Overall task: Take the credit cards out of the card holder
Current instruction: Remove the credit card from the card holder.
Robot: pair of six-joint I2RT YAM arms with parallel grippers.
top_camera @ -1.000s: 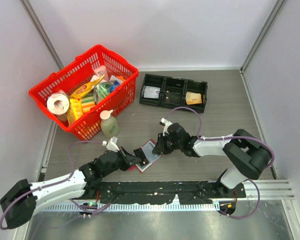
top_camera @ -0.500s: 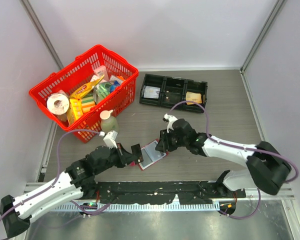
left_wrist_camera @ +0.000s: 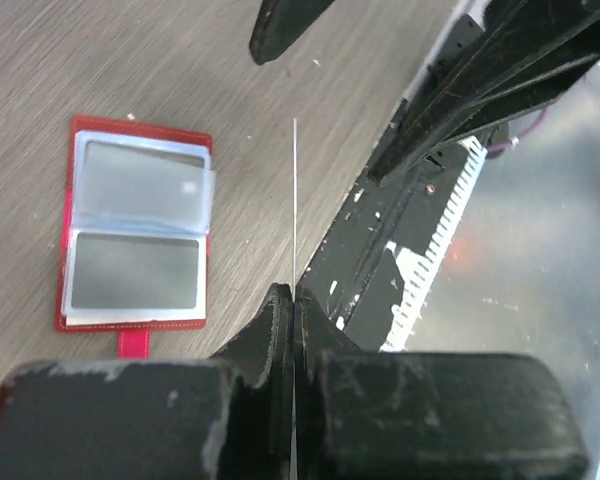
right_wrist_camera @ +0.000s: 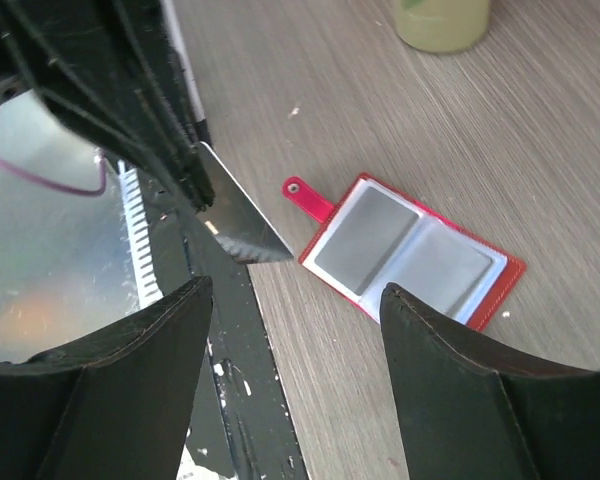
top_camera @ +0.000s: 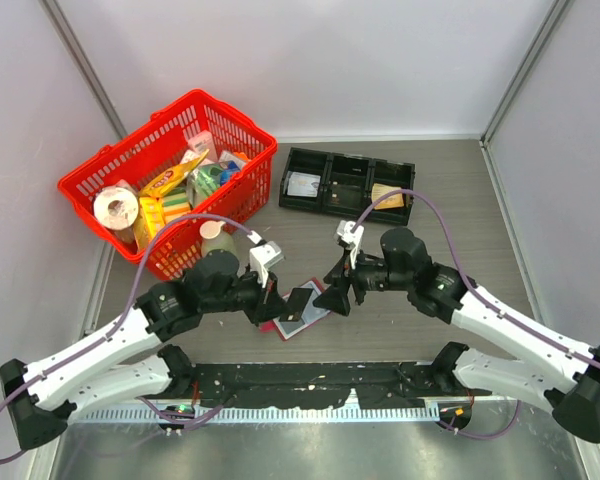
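Note:
The card holder (top_camera: 298, 322) lies open and flat on the table, red with clear sleeves; in the right wrist view the card holder (right_wrist_camera: 412, 250) shows no credit cards in either sleeve. My left gripper (top_camera: 280, 292) hangs above its left side, shut on one credit card (top_camera: 301, 300). In the left wrist view that card (left_wrist_camera: 295, 200) appears edge-on as a thin line rising from the left gripper (left_wrist_camera: 295, 300), with the card holder (left_wrist_camera: 135, 240) below left. My right gripper (right_wrist_camera: 295, 290) is open above the table with nothing between its fingers, just right of the held card (right_wrist_camera: 238, 222).
A red basket (top_camera: 242, 178) of groceries stands at the back left, a soap bottle (top_camera: 216, 240) in front of it. A black three-compartment tray (top_camera: 347, 185) holding cards and paper sits at the back centre. A black rail (top_camera: 310, 382) runs along the near edge.
My right gripper let go of the card holder, opened wide and rose. My left arm lifted up and back with a card pinched in it. The holder stays open on the table.

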